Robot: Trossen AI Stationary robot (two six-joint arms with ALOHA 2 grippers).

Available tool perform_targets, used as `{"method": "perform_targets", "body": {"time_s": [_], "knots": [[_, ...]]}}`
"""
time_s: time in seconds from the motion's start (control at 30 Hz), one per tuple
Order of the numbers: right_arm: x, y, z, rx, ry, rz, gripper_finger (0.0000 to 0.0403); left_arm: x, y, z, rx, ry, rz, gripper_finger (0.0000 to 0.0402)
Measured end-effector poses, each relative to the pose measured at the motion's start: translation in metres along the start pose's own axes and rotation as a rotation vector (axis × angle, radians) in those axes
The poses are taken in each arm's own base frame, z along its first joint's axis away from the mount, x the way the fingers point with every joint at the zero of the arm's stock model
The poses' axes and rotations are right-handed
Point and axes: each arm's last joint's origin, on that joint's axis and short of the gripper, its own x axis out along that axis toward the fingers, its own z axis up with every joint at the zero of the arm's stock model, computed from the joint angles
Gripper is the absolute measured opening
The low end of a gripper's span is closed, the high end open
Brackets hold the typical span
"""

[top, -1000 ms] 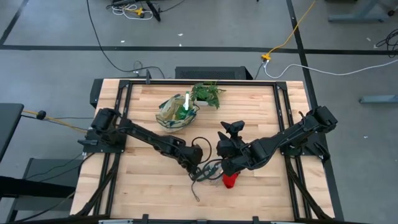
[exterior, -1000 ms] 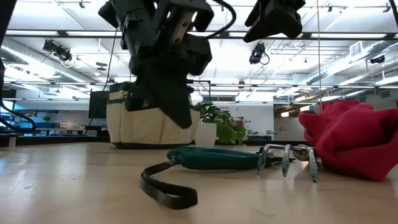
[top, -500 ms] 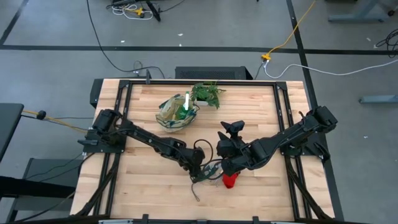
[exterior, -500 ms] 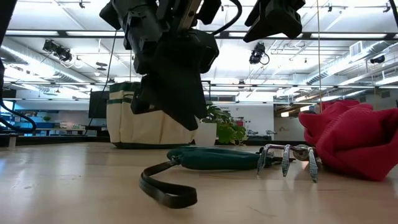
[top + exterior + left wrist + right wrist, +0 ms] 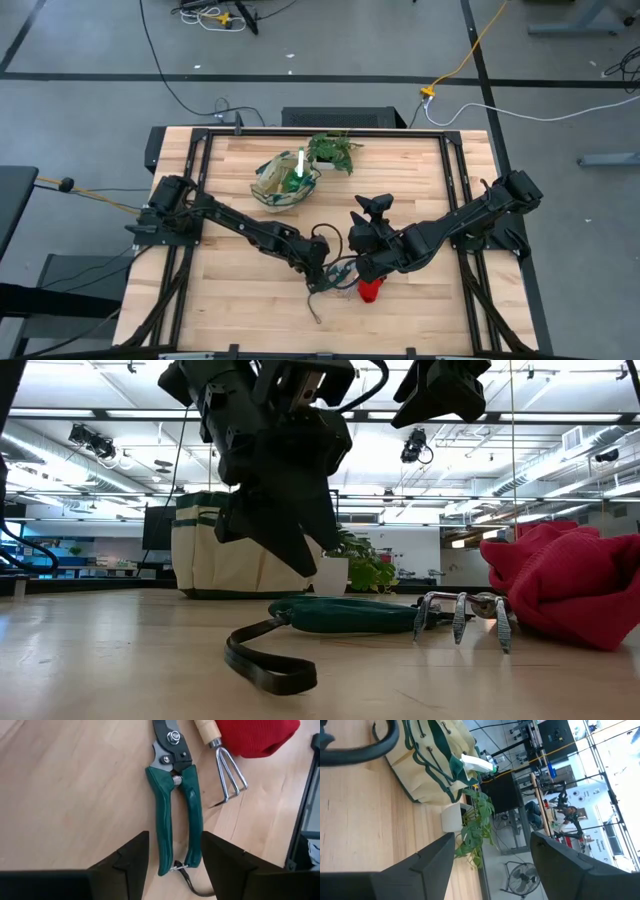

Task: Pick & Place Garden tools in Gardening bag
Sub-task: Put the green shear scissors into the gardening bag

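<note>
The left wrist view reveals green-handled metal pruning shears [image 5: 175, 805] flat on the wooden table [image 5: 420, 180], beside a small metal hand rake [image 5: 222, 762] and red gloves [image 5: 260, 735]. The left gripper [image 5: 172, 865] hovers empty, fingers partly spread; the right gripper [image 5: 492, 865] stands wide, empty. The cream fabric bag [image 5: 284, 184] sits at 11 o'clock.

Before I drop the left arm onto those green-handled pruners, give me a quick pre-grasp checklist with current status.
1. Left gripper open, fingers either side of the green-handled pruning shears: ok.
2. Shears lying flat on the wooden table: ok.
3. Metal hand rake with wooden handle apart from the shears: ok.
4. Red glove apart from the shears: ok.
5. Black wrist strap's position between the fingers: cannot tell.
6. Cream fabric bag with green trim upright, green spray bottle inside: ok.
</note>
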Motion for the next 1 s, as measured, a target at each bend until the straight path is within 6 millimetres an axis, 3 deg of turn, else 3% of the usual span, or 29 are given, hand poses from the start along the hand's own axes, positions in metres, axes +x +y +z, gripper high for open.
{"method": "perform_targets", "body": {"time_s": [0.57, 0.83, 1.0], "knots": [[0.000, 0.001, 0.000, 0.012, 0.001, 0.020, 0.0261, 0.020, 0.000, -0.011, 0.011, 0.035, 0.012, 0.0186], [0.000, 0.000, -0.001, 0.004, 0.006, 0.016, 0.0261, 0.020, -0.002, -0.014, 0.019, 0.025, 0.017, 0.0186], [0.000, 0.000, -0.001, 0.004, 0.006, 0.015, 0.0261, 0.033, 0.000, -0.018, 0.021, 0.062, -0.001, 0.0186]]}}
